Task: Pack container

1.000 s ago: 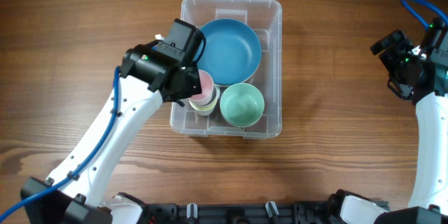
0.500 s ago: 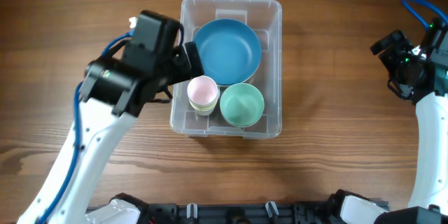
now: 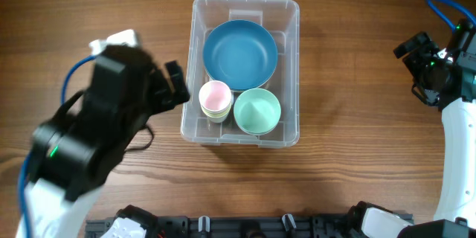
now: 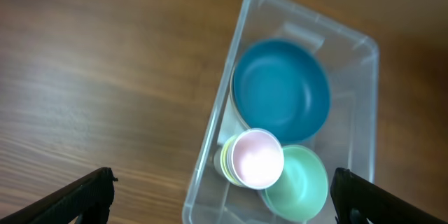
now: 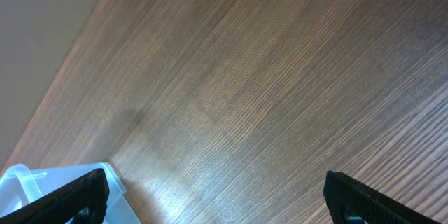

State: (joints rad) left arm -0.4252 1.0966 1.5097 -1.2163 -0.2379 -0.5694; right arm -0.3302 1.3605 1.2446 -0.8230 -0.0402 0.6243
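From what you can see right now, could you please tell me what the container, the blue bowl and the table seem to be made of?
The container: clear, glossy plastic, since the wood grain shows through its walls. The blue bowl: probably matte plastic, given its even colour and soft sheen; ceramic is possible. The table: wood or wood-look laminate, with visible grain.
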